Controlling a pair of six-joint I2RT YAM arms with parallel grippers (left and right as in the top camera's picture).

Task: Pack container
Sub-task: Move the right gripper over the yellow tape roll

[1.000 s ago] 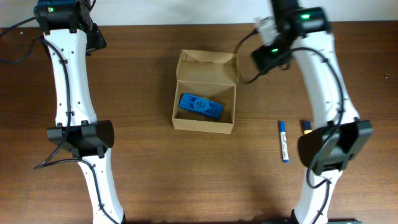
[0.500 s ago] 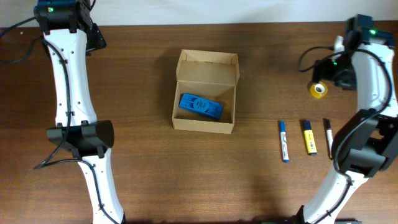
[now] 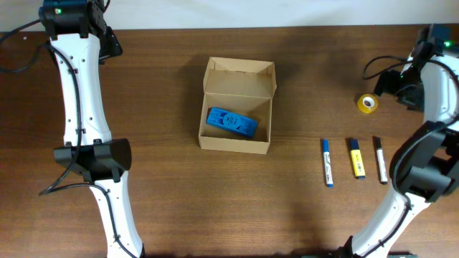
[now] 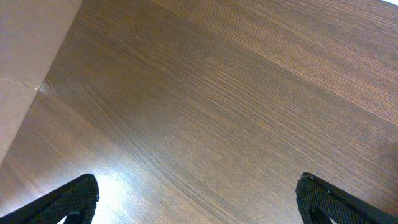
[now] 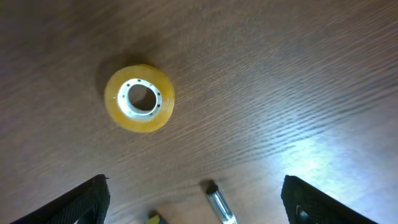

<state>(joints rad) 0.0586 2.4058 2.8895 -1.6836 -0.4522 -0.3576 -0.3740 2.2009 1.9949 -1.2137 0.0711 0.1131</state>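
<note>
Overhead: brown wood table [image 3: 165, 201], pale wall [image 3: 215, 11] at top. Cardboard box [image 3: 237, 107] mid-table, lid up, blue case [image 3: 231, 122] inside. Left gripper [image 4: 199, 202], right gripper [image 5: 196, 199] wide, empty; only fingertips [image 4: 71, 202] in view

Dark brown wood-grain tabletop [image 3: 179, 193] fills the scene. A pale strip [image 3: 215, 13] runs beyond its far edge, too little of it showing to name. Soft glare brightens the wood just ahead of the left hand [image 4: 199, 202] and the right hand [image 5: 194, 208]. A beige surface [image 4: 22, 56] lies ahead-left of the left hand.
</note>
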